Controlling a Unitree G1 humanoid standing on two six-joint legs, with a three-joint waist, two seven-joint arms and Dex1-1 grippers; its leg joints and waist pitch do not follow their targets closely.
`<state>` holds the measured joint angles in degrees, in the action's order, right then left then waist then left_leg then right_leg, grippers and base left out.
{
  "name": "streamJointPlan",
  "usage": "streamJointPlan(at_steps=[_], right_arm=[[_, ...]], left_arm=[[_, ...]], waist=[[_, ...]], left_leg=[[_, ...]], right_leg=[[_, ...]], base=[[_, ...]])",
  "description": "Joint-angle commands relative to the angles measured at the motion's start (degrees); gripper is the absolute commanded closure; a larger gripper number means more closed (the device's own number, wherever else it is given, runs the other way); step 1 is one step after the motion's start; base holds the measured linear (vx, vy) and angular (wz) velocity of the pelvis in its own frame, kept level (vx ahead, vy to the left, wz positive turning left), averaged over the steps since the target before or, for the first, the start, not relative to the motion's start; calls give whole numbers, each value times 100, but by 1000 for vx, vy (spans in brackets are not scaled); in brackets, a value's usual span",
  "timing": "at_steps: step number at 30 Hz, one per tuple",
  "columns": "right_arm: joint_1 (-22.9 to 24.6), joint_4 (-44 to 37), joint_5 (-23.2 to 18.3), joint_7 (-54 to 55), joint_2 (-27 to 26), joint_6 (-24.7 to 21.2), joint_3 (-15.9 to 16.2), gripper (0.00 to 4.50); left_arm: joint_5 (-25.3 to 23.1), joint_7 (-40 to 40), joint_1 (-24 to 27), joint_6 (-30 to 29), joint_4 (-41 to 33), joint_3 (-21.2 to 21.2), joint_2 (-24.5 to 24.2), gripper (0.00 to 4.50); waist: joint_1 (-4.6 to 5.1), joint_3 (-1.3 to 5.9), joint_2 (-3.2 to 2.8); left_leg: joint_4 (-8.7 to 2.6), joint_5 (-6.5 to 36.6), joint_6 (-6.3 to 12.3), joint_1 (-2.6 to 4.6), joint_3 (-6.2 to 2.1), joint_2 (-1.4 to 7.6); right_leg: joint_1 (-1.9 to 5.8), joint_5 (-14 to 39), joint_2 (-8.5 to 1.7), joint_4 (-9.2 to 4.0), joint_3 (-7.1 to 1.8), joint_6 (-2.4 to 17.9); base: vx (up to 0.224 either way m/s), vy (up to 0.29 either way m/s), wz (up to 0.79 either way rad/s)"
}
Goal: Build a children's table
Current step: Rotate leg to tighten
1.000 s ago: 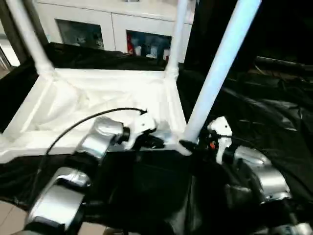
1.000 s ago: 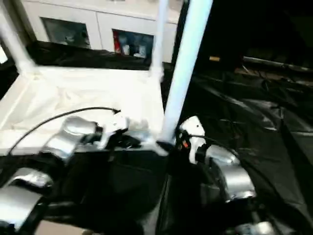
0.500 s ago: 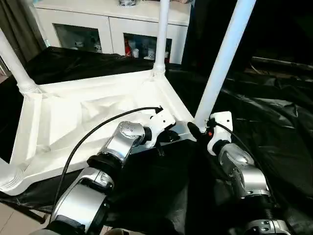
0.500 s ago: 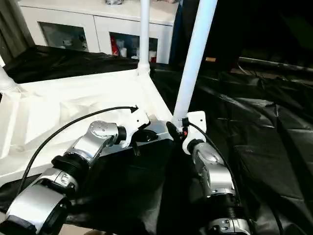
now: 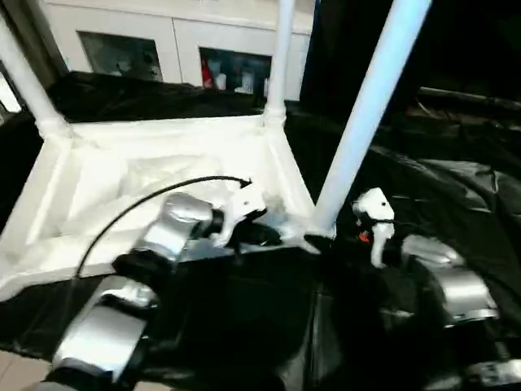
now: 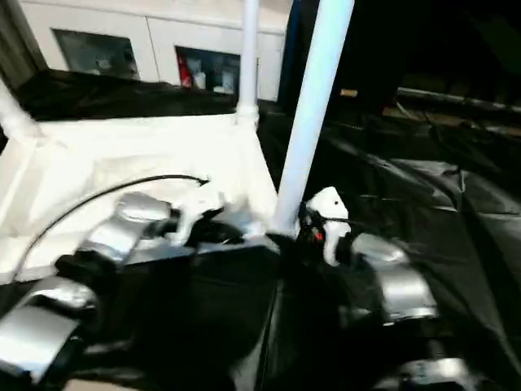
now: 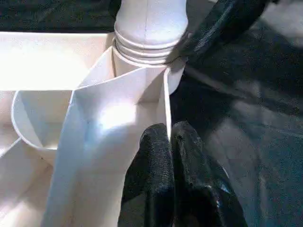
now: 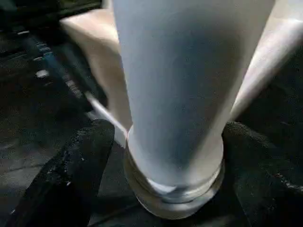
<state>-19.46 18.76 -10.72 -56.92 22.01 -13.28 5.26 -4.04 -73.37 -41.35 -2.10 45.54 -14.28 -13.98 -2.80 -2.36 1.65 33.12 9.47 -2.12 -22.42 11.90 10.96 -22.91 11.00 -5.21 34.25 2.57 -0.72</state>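
At the near corner of the children's table [image 5: 98, 179], spreading wider than a second ago around the leg [image 5: 366, 114] with the right gripper [image 8: 163, 142], clear on both sides; likely seated, so released. Pressing the left gripper [image 7: 169, 135], shut, against the rim. Lying upside down on black sheeting [image 5: 456, 187], long legs pointing up.

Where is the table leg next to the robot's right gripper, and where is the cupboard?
table leg [image 5: 366, 106], left eye view, middle of the tube
cupboard [image 5: 122, 45], left eye view, glass door
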Motion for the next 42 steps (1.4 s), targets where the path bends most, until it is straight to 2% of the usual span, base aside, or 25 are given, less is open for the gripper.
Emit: streamJointPlan(at_steps=[1, 3, 5, 9, 12, 16, 20, 24, 26, 28, 29, 31, 32, 33, 34, 35, 36, 37, 38, 39, 42], right_arm=[[-95, -213, -138, -499, 40, -29, 285, 68], [-136, -160, -90, -676, 110, -10, 344, 68], [-170, -91, -28, -796, 148, 22, 401, 68], [-230, 24, -5, -866, 154, 69, 481, 108], [-223, 26, 16, -914, 168, 90, 559, 133], [-205, 30, 88, -922, 182, 143, 614, 162], [-177, 76, 165, -889, 221, 213, 633, 186], [-72, 59, 123, -790, 181, 162, 604, 201], [-14, 105, 80, -581, 75, 126, 514, 203], [42, 215, 16, -42, -193, 23, 285, 203], [78, 264, -1, 285, -351, -9, 168, 203], [200, 308, 56, 1148, -747, -100, -41, 204], [200, 308, 56, 1148, -747, -100, -41, 205], [273, 337, 105, 1848, -1080, -201, -200, 205], [273, 337, 105, 1848, -1080, -201, -200, 205], [281, 384, 116, 2193, -1257, -266, -284, 205], [220, 580, 183, 2878, -1585, -279, -430, 205], [220, 580, 183, 2878, -1585, -279, -430, 206], [94, 765, 225, 3362, -1821, -297, -542, 207], [21, 834, 228, 3572, -1958, -321, -610, 207], [-98, 894, 252, 3742, -2108, -321, -637, 208]], left_arm=[[117, -377, 45, -2, -201, -166, -13, 450], [141, -534, 72, -56, -265, -192, -97, 450], [135, -584, 80, -78, -268, -198, -128, 450], [140, -559, 82, -95, -311, -189, -150, 450], [161, -567, 91, -109, -360, -184, -168, 450], [144, -527, 86, -58, -341, -184, -211, 450], [104, -358, 55, 26, -248, -153, -212, 450], [64, -197, 79, 8, -237, -157, -189, 450], [40, 17, 63, -6, -188, -127, -123, 450], [41, 400, -2, -35, -45, -27, 16, 450], [29, 635, -52, -42, 60, 23, 98, 450], [-22, 1320, -196, -47, 351, 134, 364, 450], [-22, 1320, -196, -47, 351, 134, 364, 450], [-58, 1835, -294, -86, 525, 181, 601, 450], [-58, 1835, -294, -86, 525, 181, 601, 450], [-71, 2039, -332, -131, 580, 186, 735, 450], [-112, 2455, -386, -203, 651, 186, 1011, 450], [-112, 2455, -386, -203, 651, 186, 1011, 450], [-124, 2657, -409, -279, 652, 147, 1224, 450], [-126, 2703, -411, -289, 647, 121, 1333, 450], [-128, 2642, -395, -289, 605, 68, 1468, 450]], waist=[[-43, 374, 69], [-90, 370, 51], [-113, 359, 42], [-113, 312, 44], [-103, 309, 48], [-97, 322, 50], [-110, 331, 51], [-120, 325, 46], [-126, 316, 44], [-116, 297, 10], [-101, 290, 34], [-59, 268, 6], [-38, 264, 18], [-19, 265, 20], [-19, 265, 20], [-9, 263, 13], [9, 262, 21], [17, 261, 8], [51, 259, -42], [66, 260, -31], [96, 263, -63]], left_leg=[[-288, 578, 775, 140, -99, 267], [-275, 518, 797, 156, -73, 287], [-282, 624, 722, 156, -72, 290], [-335, 1254, 352, 183, -89, 295], [-357, 1422, 197, 184, -103, 288], [-348, 1322, 192, 178, -107, 280], [-328, 1134, 308, 168, -99, 275], [-326, 1232, 294, 174, -99, 276], [-336, 1343, 254, 173, -105, 276], [-352, 1560, 150, 194, -110, 274], [-368, 1735, 46, 199, -124, 269], [-397, 2099, -159, 228, -161, 258], [-404, 2157, -188, 227, -159, 253], [-413, 2243, -225, 224, -182, 247], [-413, 2243, -225, 224, -182, 247], [-419, 2352, -267, 250, -189, 251], [-427, 2378, -261, 229, -201, 247], [-430, 2395, -270, 234, -196, 252], [-439, 2558, -311, 254, -223, 234], [-448, 2572, -308, 239, -225, 233], [-449, 2597, -254, 262, -215, 226]], right_leg=[[252, -280, -310, -242, -182, 1680], [239, -380, -301, -216, -176, 1771], [239, -237, -302, -224, -172, 1790], [206, 726, -330, -324, -191, 1626], [203, 991, -335, -352, -202, 1489], [207, 865, -332, -340, -206, 1457], [214, 601, -328, -315, -200, 1511], [208, 700, -327, -325, -201, 1521], [202, 871, -331, -341, -202, 1487], [163, 1188, -334, -380, -214, 1426], [163, 1474, -339, -410, -209, 1355], [128, 2146, -351, -482, -209, 1125], [116, 2246, -343, -501, -215, 1071], [121, 2382, -344, -518, -210, 988], [121, 2382, -344, -518, -210, 988], [83, 2486, -347, -538, -213, 929], [100, 2533, -350, -545, -206, 895], [82, 2540, -352, -549, -213, 895], [80, 2678, -346, -580, -184, 842], [88, 2681, -340, -581, -184, 827], [64, 2579, -327, -620, -192, 814]], base=[[0, 0, 0], [0, 0, 0], [0, 0, 0], [0, 0, 0], [0, 0, 0], [0, 0, 0], [0, 0, 0], [0, 0, 0], [0, 0, 0], [0, 0, 0], [0, 0, 0], [0, 0, 0], [0, 0, 0], [0, 0, 0], [0, 0, 0], [0, 0, 0], [0, 0, 0], [0, 0, 0], [0, 0, 0], [0, 0, 0], [0, 0, 0]])
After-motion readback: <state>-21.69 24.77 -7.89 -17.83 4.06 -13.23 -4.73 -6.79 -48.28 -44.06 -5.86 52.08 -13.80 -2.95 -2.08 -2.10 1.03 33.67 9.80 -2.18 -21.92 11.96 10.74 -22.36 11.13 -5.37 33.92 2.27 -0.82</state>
